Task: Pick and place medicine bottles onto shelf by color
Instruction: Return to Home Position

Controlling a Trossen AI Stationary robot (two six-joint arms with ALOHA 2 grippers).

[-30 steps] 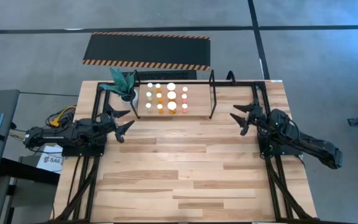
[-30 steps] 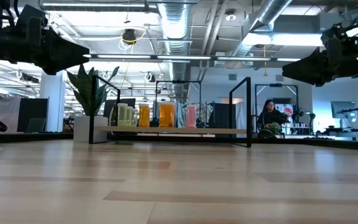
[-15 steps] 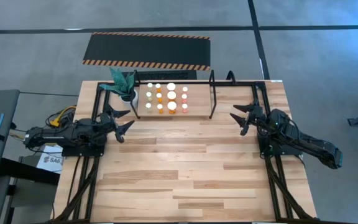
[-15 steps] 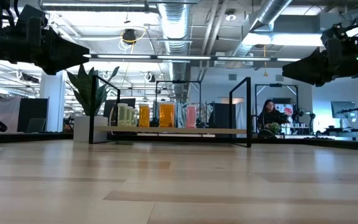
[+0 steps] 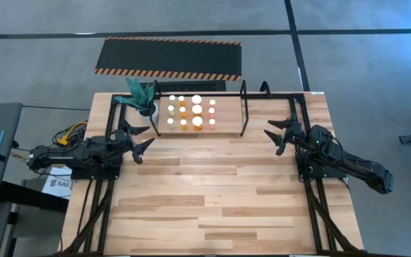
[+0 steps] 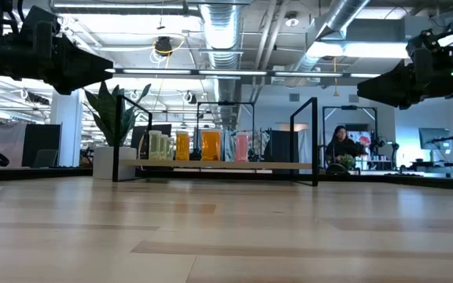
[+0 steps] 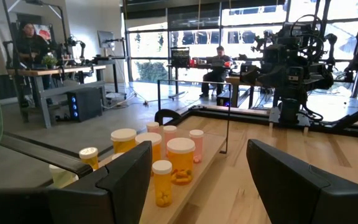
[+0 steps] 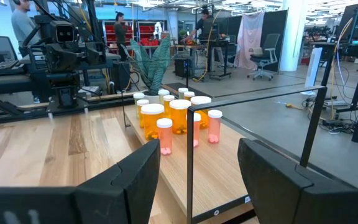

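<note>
Shelf (image 5: 228, 116) lies at upper centre of the high view, along the far edge of the table (image 5: 212, 193), with a black hoop upright at each end.

Medicine bottles (image 5: 197, 110) all stand on the shelf's left and middle part. Their white caps form a tight grid, four columns by three rows. All are upright, big and small mixed.

In the low view, left of centre, the same group reads by colour from left to right: pale yellow bottles (image 6: 156, 145), orange bottles (image 6: 197, 145), pink bottles (image 6: 241, 147).

Plant (image 5: 141, 94), green in a white pot, sits just beside the shelf's left upright. Hazard-striped mat (image 5: 168, 58) lies on the floor, above the table in the frame.

Left gripper (image 5: 143, 137) is at mid-left of the high view, below the plant and well apart from the bottles. It points toward frame centre with its fingers spread, holding nothing. In the left wrist view there is a wide gap between the dark fingers (image 7: 126, 180), and the bottles show through it, farther off.

Right gripper (image 5: 273, 139) is at mid-right, below and to the right of the shelf's right upright. It is spread in the same way and holds nothing. The right wrist view shows its fingers (image 8: 135, 180) far apart, framing the bottles.

In the low view both arms hang in the top corners, clear of the tabletop. A person (image 6: 340, 145) sits in the room beyond, right of centre.
</note>
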